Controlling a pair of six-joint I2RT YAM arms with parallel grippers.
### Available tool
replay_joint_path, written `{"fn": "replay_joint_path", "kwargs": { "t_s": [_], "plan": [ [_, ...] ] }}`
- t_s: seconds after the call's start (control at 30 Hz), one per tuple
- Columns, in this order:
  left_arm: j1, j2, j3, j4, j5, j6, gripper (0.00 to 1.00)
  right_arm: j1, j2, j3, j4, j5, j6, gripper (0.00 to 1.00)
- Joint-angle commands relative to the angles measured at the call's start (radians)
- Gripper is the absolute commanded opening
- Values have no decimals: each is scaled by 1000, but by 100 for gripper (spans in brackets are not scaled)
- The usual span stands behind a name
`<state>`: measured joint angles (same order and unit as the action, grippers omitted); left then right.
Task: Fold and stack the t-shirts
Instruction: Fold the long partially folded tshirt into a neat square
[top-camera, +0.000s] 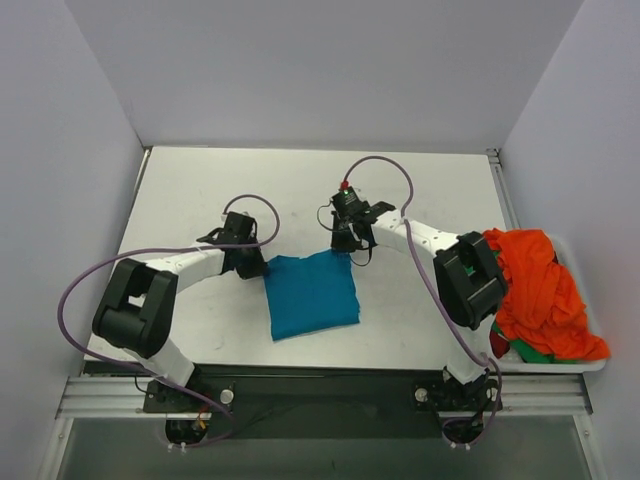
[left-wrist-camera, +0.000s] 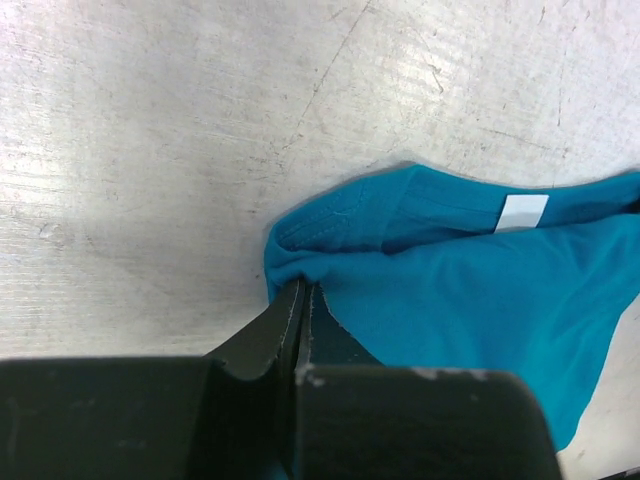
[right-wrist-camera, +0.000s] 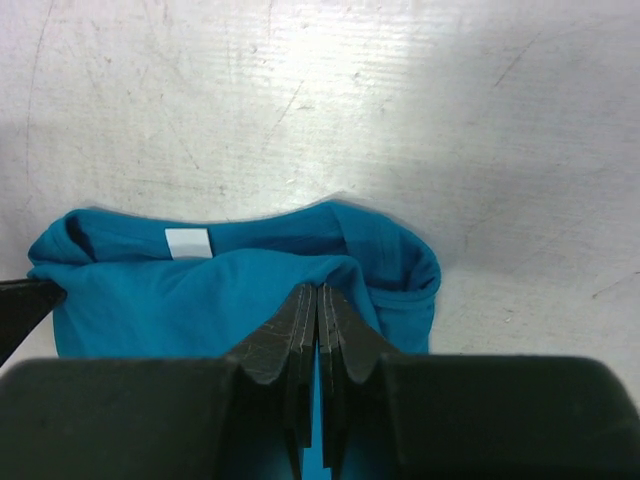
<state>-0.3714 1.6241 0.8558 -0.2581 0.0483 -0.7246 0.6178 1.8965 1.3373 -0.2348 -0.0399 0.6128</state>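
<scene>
A teal-blue t-shirt lies folded into a rough square at the table's middle. My left gripper sits at its far left corner. In the left wrist view that gripper is shut, with the bunched corner of the teal shirt pinched at its tips. My right gripper is at the far right corner. There it is shut on a fold of the teal cloth near the collar. A white label shows inside the neckline. An orange-red t-shirt is heaped at the right, over a green one.
The heap of shirts rests on a white tray at the table's right edge. Grey walls close in the left, back and right sides. The table top is scuffed white. Purple cables loop above both arms.
</scene>
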Motion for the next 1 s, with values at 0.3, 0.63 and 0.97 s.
{"fn": "replay_joint_path", "kwargs": {
  "t_s": [0.3,0.63,0.97],
  "plan": [
    [11,14,61,-4,-15,25,0,-76,56,66,-49,12,-27,1],
    [15,-101,155,-69,31,48,42,-41,-131,16,-104,8,-28,32],
    [63,-294,34,-75,120,1,41,218,-255,-96,-95,37,28,27]
  ]
}}
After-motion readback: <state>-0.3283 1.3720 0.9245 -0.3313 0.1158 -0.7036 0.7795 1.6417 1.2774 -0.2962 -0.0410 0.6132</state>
